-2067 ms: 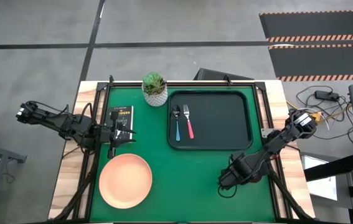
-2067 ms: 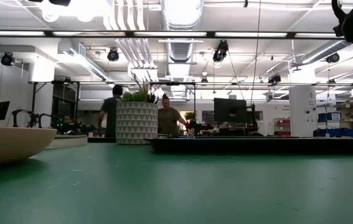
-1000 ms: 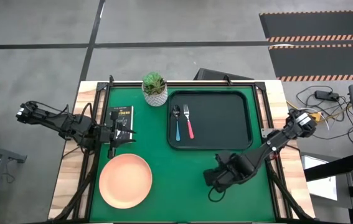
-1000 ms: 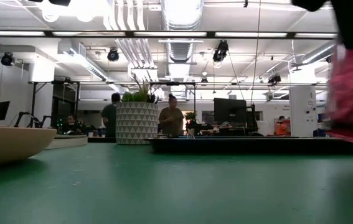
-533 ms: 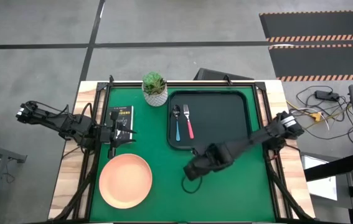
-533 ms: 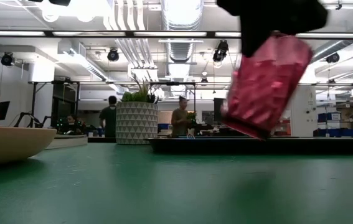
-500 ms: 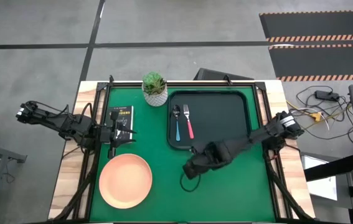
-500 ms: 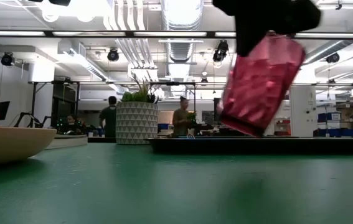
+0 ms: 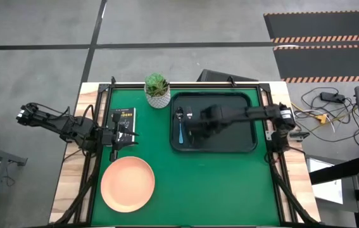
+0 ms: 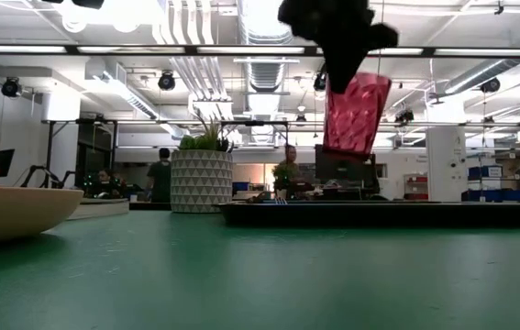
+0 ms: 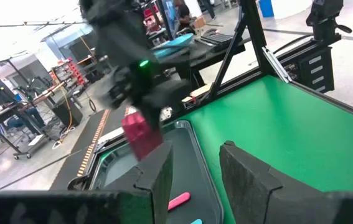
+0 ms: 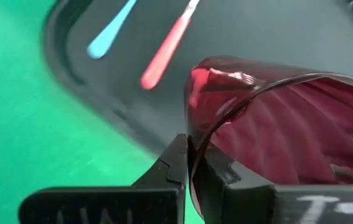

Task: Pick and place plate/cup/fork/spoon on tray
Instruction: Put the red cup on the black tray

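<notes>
1. High: R gripper [image 9: 195, 128] over big black rectangular tray [image 9: 242, 144], blurred, above pink-handled fork; blue-handled spoon [image 9: 180, 129] beside. Salmon round plate [image 9: 127, 183] on green mat, off tray. L gripper [image 9: 123, 135] near small black book [image 9: 123, 118].
2. Low: dark red cup [image 10: 355, 114] hangs tilted, clear above tray.
3. L wrist: fingers [image 11: 246, 180] spread, empty.
4. R wrist: fingers [image 12: 175, 163] pinched on cup rim.

Grey concrete floor [image 9: 185, 25] lying around table, hazard-striped mats [image 9: 321, 35] sitting beyond. Ceiling ducts [image 10: 264, 37] and lights [image 10: 140, 14] showing overhead; people [image 10: 160, 174] standing by desks and monitors [image 10: 342, 165] behind.
</notes>
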